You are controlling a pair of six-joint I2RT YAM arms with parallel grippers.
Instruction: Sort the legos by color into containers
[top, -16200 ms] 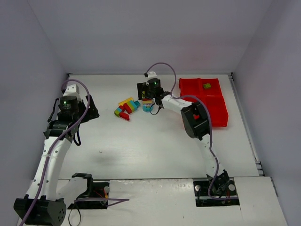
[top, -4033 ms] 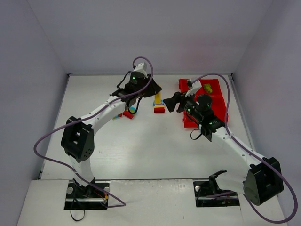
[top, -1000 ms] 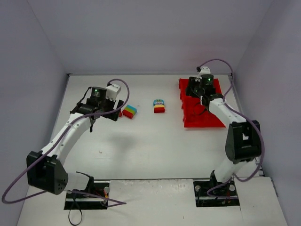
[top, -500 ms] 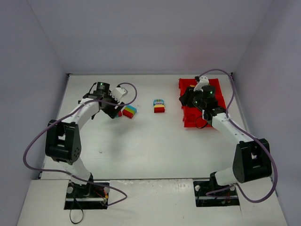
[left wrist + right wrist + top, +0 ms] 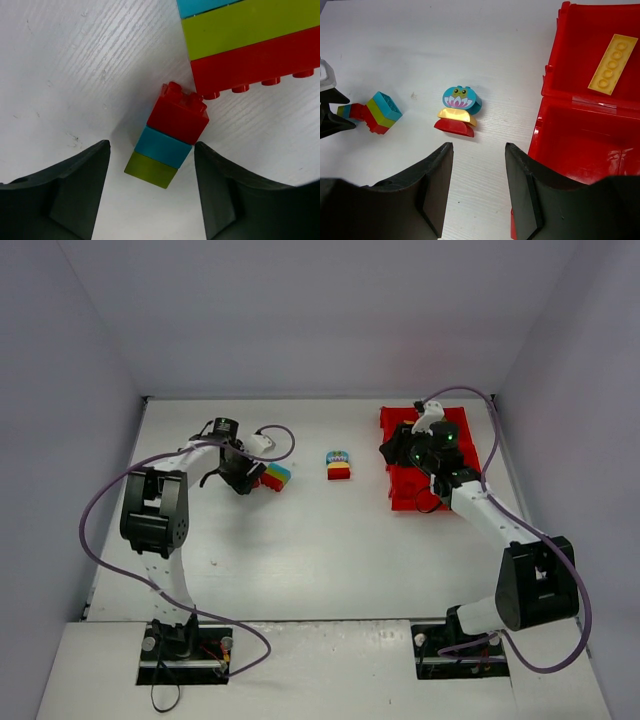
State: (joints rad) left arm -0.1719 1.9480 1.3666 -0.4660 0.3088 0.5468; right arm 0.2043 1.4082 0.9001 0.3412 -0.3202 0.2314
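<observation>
White table [image 5: 300, 540] under grey walls, and the bricks on it lie where they did half a second ago. What changed is the left arm: its big elbow joint has swung up closer to the wrist, while the left gripper [image 5: 150, 192] keeps its place just left of the bricks. Its jaws stand wide apart with nothing clamped. Ahead of them lies a small stack [image 5: 167, 135] on its side, red, teal and green in a row. Its red end sits at the corner of a larger striped block [image 5: 250, 45]; whether they touch I cannot tell. The right gripper [image 5: 479, 192] has barely moved, hanging at the left edge of the red tray [image 5: 551, 85], fingers parted and empty. A yellow plate [image 5: 613, 64] lies in the upper of the two bins that view shows. Between tray and striped block stands the face stack [image 5: 457, 112], teal on yellow on red.

From above, the right arm covers much of the tray, so I cannot read its bins there. The left wrist view cuts the striped block at the top edge, the right wrist view cuts the tray on the right, and the small stack is lost behind the left gripper in the top view.
</observation>
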